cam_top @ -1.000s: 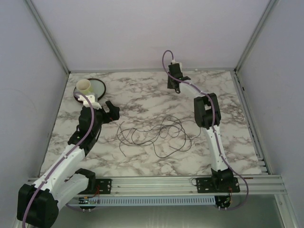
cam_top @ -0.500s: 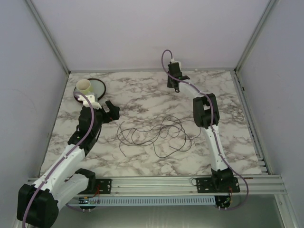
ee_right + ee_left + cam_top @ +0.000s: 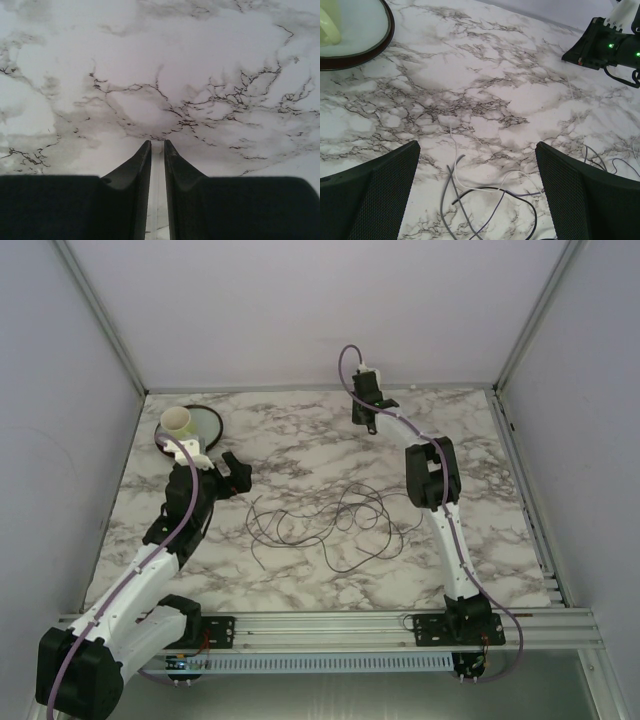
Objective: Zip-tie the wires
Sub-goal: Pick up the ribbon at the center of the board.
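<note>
The wires (image 3: 330, 520) lie in loose thin dark loops at the middle of the marble table. In the left wrist view their ends (image 3: 485, 195) cross on the marble just below and between my left fingers. My left gripper (image 3: 237, 472) (image 3: 477, 145) stands wide open at the tangle's left edge, holding nothing. My right gripper (image 3: 368, 420) (image 3: 157, 142) is far back near the rear wall, pointing down at the table. Its jaws are drawn almost together around a narrow pale strip, a zip tie (image 3: 156, 200), that runs up the gap between them.
A dark-rimmed round plate (image 3: 205, 423) (image 3: 380, 42) with a cream cup (image 3: 178, 421) (image 3: 327, 27) sits at the back left, behind my left arm. Grey walls enclose the table on three sides. A metal rail (image 3: 330, 625) runs along the near edge.
The right gripper's jaws have narrowed and the wrist has shifted slightly left at the back of the table. The left arm and the wires have not moved.
</note>
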Action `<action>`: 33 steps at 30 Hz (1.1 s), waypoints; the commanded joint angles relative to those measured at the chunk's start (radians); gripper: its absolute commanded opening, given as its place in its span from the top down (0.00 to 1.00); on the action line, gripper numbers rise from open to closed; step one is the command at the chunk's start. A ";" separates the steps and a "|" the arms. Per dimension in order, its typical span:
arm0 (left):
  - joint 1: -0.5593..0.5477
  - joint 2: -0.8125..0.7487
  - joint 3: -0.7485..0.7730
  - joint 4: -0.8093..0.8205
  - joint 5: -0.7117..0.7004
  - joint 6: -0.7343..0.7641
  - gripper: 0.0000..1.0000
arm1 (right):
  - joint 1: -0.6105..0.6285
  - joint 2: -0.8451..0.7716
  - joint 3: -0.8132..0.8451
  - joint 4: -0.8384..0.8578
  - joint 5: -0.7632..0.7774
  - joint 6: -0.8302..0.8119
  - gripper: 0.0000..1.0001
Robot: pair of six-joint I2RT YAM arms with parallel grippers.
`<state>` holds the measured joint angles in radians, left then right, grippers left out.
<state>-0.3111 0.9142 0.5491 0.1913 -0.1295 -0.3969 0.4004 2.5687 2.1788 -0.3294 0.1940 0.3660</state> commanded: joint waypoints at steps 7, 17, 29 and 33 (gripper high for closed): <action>0.002 -0.038 0.003 0.034 0.010 -0.003 0.00 | 0.026 0.055 0.031 -0.055 0.037 -0.022 0.88; 0.002 -0.046 0.016 0.052 0.127 0.029 0.00 | 0.032 0.013 0.042 -0.058 0.055 -0.025 1.00; -0.003 0.075 -0.029 0.363 0.332 -0.014 0.00 | 0.057 -0.292 -0.135 -0.009 0.033 0.030 1.00; -0.034 0.211 -0.007 0.462 0.351 -0.016 0.00 | 0.081 -0.395 -0.233 0.018 0.032 0.041 1.00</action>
<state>-0.3210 1.0260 0.5335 0.4759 0.1680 -0.4011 0.4522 2.2856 1.9938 -0.3626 0.2344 0.3790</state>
